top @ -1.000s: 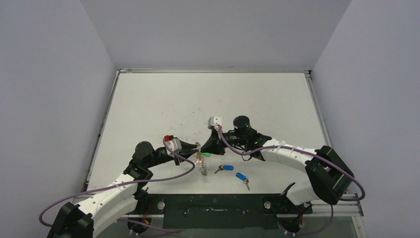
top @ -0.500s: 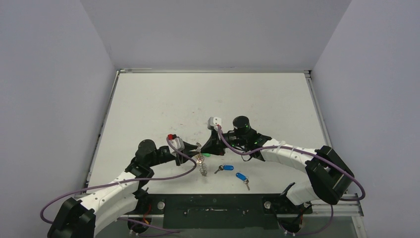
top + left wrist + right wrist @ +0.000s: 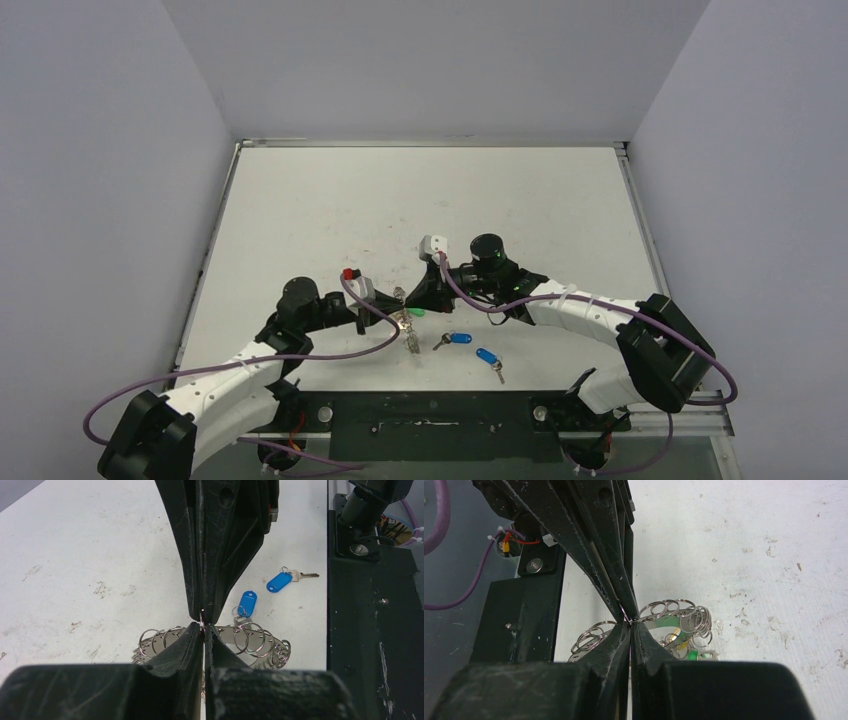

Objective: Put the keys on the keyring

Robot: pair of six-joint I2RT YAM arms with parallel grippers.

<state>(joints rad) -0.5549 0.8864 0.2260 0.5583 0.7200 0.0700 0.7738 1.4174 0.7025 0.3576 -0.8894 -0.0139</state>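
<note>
left wrist view showing the keyring (image 3: 248, 639) hanging low over the scuffed white table (image 3: 75, 550). probably handling light, stiff and slippery; best taking it by one thin wire loop. clenching left gripper (image 3: 204, 633) and right gripper (image 3: 202, 614) tip to tip on such a loop. leaving blue-tagged keys (image 3: 246, 602) lying just beside, unthreaded. working inside pale walls (image 3: 100, 150) closing three sides.

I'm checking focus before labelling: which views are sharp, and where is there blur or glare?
Top external: even soft light, sharp, though the blue-tagged keys are tiny. Left wrist: table and keyring crisp; the left claw near the lens is dark and blurred. Right wrist: same blur on the right claw; the keyring's loops glint.
</note>
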